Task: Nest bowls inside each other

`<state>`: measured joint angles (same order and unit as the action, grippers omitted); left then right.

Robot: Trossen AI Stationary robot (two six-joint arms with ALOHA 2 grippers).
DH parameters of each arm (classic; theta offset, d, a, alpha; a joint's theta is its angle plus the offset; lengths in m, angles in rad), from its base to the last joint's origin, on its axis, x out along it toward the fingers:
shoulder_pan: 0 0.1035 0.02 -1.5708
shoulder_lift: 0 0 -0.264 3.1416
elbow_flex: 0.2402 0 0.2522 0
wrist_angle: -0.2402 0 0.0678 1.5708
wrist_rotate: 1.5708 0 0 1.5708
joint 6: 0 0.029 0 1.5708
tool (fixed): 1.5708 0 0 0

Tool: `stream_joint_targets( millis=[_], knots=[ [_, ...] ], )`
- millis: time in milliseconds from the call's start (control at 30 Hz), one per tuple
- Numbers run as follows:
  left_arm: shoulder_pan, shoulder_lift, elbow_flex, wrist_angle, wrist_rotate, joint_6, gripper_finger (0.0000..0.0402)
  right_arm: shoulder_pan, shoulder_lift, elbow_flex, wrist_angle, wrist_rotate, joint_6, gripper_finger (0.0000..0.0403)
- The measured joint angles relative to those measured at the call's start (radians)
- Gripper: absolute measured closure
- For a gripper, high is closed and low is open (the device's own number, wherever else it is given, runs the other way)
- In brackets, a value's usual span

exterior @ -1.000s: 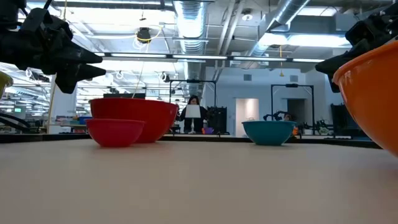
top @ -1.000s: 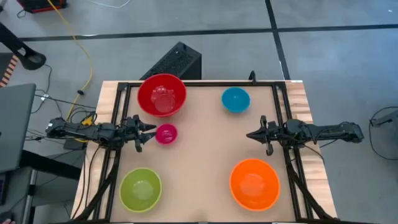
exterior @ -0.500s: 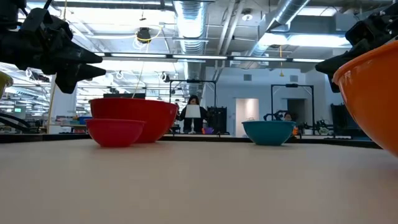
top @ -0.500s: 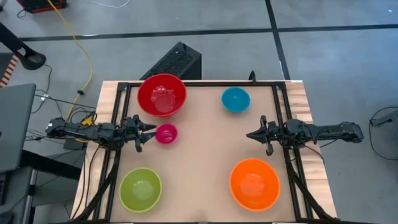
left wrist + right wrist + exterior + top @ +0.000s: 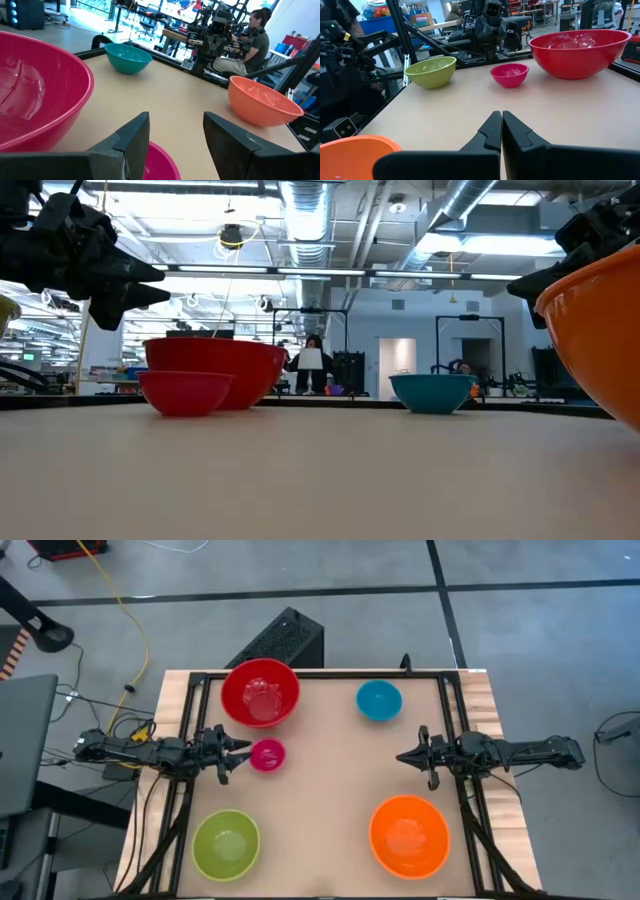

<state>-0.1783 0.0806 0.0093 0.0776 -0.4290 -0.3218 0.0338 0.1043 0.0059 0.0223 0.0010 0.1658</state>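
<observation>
Both arms are dark, near-black, built of slender jointed segments with blocky housings at the wrists. The left gripper [image 5: 240, 751] ends in two pointed black fingers [image 5: 135, 137], flat-faced and wedge-shaped with bevelled edges. The right gripper [image 5: 402, 757] has matching matte fingers [image 5: 492, 131] tapering to narrow tips. Thin black cables trail from the arms beside the table [image 5: 320, 830].

floor: grey concrete [image 5: 520, 640], yellow cable [image 5: 135, 625] | ceiling: ducts [image 5: 310, 205], strip lights | far: seated person [image 5: 312, 358]
</observation>
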Motion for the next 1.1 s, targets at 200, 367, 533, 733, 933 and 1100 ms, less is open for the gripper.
stream_joint_targets(
  millis=[200,367,533,733,933,1100],
  knots=[
    [0.000,0.000,0.000,0.000,0.000,0.000,0.0226,0.000,0.000,0.000,0.000,0.000,0.000,0.0385],
    [0.000,0.000,0.000,0.000,0.000,0.000,0.0226,0.000,0.000,0.000,0.000,0.000,0.000,0.0385],
    [0.000,0.000,0.000,0.000,0.000,0.000,0.0226,0.000,0.000,0.000,0.000,0.000,0.000,0.0385],
    [0.000,0.000,0.000,0.000,-0.008,0.000,0.0226,0.000,0.000,0.000,0.000,0.000,0.000,0.0385],
    [0.001,0.000,0.000,0.000,-0.048,-0.116,0.0226,0.000,0.000,0.000,0.000,0.000,0.000,0.0385],
    [0.001,0.000,0.000,0.001,-0.048,-0.291,0.0226,-0.004,0.000,0.000,0.004,0.011,0.001,0.0385]
  ],
)
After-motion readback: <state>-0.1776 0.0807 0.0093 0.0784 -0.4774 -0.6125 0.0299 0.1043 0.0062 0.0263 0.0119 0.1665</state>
